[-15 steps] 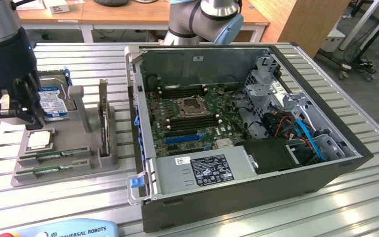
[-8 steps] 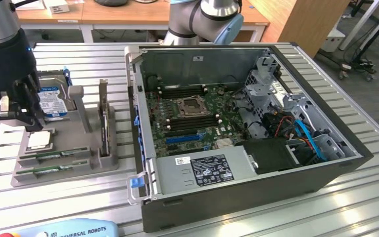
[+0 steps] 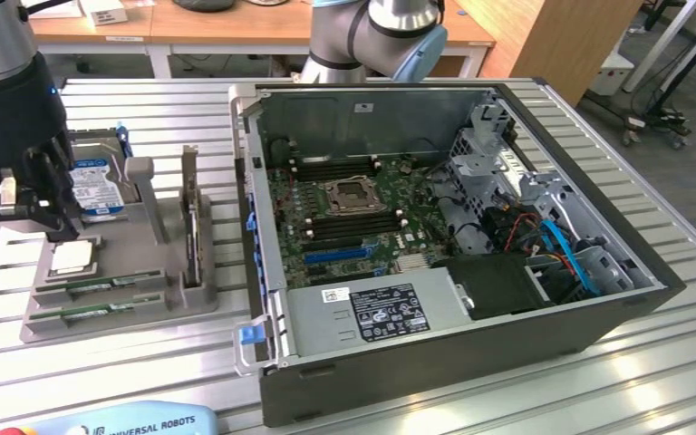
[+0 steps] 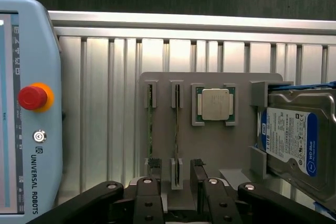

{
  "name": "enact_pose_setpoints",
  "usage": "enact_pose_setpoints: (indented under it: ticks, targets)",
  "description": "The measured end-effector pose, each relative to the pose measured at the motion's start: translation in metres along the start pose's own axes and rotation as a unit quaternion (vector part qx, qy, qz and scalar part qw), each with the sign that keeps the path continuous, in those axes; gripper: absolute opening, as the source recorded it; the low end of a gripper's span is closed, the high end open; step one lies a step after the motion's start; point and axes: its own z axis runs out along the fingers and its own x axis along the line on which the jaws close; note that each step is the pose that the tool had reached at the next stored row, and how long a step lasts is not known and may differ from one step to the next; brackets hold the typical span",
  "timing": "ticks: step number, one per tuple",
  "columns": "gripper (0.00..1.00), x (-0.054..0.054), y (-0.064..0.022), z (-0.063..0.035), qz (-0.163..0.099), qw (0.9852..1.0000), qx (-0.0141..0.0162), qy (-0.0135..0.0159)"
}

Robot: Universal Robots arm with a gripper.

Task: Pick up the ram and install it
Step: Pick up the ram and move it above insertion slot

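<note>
Two green ram sticks stand on edge in slots of a grey holder (image 3: 142, 313). One ram stick (image 3: 97, 284) lies behind the other ram stick (image 3: 97, 308). In the wrist view they appear edge-on as one ram stick (image 4: 150, 124) and a second ram stick (image 4: 177, 124). My gripper (image 3: 52, 222) hangs above the holder, open and holding nothing. In the wrist view my gripper (image 4: 175, 163) has one dark fingertip (image 4: 154, 163) on each side of the second stick's line. The open computer case (image 3: 590, 326) shows its motherboard (image 3: 348, 208) with long black memory slots.
On the holder sit a silver processor chip (image 4: 216, 104) and a hard drive (image 4: 289, 140) with a blue-white label. A tall upright bracket (image 3: 191, 227) stands on the holder's edge nearest the case. A teach pendant (image 4: 31, 108) with a red stop button lies on the slatted table (image 3: 638, 381).
</note>
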Motion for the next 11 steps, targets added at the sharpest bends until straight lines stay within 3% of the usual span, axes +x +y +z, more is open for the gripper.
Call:
enact_pose_setpoints:
  ticks: [11]
  targets:
    - [0.35, 0.0, -0.0006, 0.0141, 0.0, 1.0, 0.0002, 0.0]
